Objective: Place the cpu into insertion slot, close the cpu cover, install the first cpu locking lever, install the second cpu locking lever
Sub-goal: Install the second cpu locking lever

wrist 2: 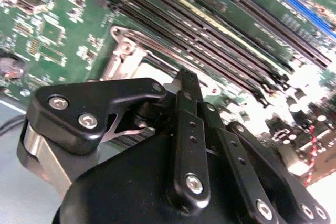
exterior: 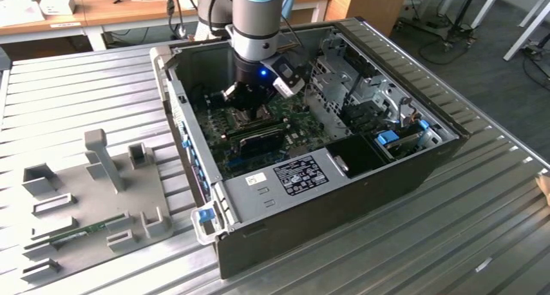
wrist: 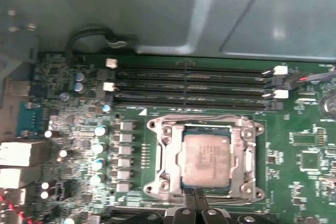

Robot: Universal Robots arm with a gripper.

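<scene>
The flat, pale silver-beige square cpu (wrist: 206, 157) sits inside the thin silver metal-framed cpu cover (wrist: 167, 153). The black gripper's (wrist: 195, 196) narrow fingers are pressed together at the frame's edge

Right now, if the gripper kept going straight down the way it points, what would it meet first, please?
Probably the edge of the cpu cover, the metal frame lying over the cpu; the gripper points at that edge, though depth is hard to judge.

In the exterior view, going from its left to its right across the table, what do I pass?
Grey fixture plate with upright blocks → open computer case, with the arm's gripper down over the green board inside it → blue-tabbed drive bay at the case's far end.
</scene>
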